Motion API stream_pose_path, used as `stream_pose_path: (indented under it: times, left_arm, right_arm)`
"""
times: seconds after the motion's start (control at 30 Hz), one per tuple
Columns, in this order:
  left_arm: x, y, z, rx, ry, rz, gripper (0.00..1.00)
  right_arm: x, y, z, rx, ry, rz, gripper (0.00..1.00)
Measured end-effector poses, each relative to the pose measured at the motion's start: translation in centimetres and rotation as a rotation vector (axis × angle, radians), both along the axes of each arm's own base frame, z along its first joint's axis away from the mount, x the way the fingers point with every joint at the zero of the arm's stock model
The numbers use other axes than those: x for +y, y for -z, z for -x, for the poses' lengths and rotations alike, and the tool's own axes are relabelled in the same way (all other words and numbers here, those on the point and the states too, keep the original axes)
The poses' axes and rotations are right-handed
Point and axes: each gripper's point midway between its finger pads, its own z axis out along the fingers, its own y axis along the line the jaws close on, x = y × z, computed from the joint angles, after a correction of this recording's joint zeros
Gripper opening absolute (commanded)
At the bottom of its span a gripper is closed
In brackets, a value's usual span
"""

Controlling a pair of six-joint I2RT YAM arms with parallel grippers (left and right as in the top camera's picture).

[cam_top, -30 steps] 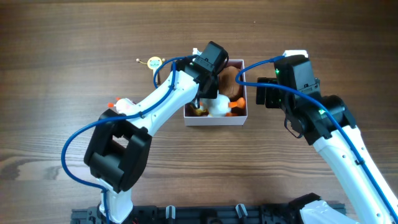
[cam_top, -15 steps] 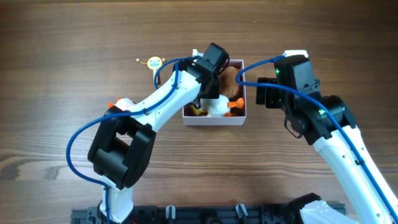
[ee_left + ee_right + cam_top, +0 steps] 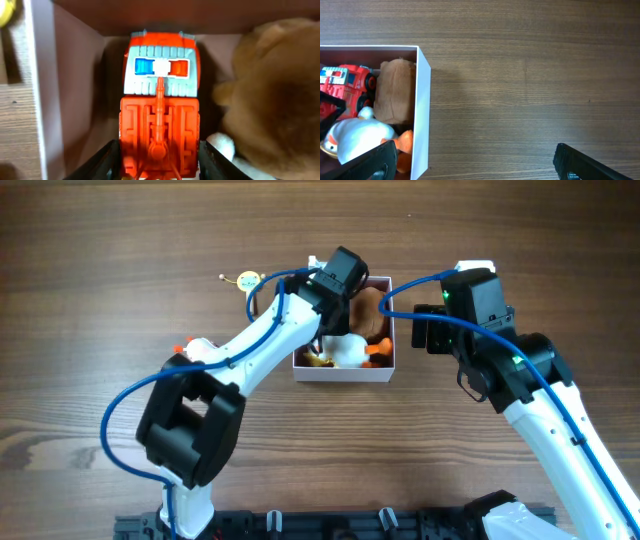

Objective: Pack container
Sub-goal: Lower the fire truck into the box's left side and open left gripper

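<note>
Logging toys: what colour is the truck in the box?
Red-orange truck, grey roof; best in left wrist view.

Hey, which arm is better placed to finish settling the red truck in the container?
Left. The left fingers flank the truck inside the container, so it probably only needs to release or nudge it. The right fingers hang open over the table, outside the container wall.

Container (image 3: 350,375) corner hidden under left arm (image 3: 270,330); yellow trinket (image 3: 247,279) unidentifiable.
</note>
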Motion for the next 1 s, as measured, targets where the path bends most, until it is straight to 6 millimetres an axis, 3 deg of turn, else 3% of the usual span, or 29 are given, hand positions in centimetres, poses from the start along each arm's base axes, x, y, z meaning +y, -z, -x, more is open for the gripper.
stream_pose_path:
  times: [0.23, 0.47, 0.5, 0.53, 0.57, 0.67, 1.0]
  left_arm:
    - [0.5, -3.6, -0.7, -0.091, -0.017, 0.011, 0.52]
    - [0.7, -4.0, -0.9, -0.108, -0.024, 0.001, 0.52]
    - [0.8, -4.0, -0.9, -0.109, -0.025, -0.001, 0.45]
    - [0.8, -4.0, -0.9, -0.109, -0.025, -0.001, 0.27]
    - [0.8, -4.0, -0.9, -0.110, -0.023, -0.002, 0.18]
    - [0.7, -4.1, -0.9, -0.110, -0.024, 0.003, 0.05]
    - [-3.8, -4.2, 1.0, -0.098, 0.079, 0.084, 0.04]
  right_arm:
    - [0.0, 0.0, 0.0, 0.000, 0.000, 0.000, 1.00]
    - [0.0, 0.0, 0.0, 0.000, 0.000, 0.000, 0.99]
    - [0.0, 0.0, 0.0, 0.000, 0.000, 0.000, 0.99]
    - [0.0, 0.0, 0.0, 0.000, 0.000, 0.000, 1.00]
    - [0.0, 0.0, 0.0, 0.000, 0.000, 0.000, 0.99]
    - [0.0, 0.0, 0.0, 0.000, 0.000, 0.000, 1.00]
    - [0.0, 0.0, 0.0, 0.000, 0.000, 0.000, 1.00]
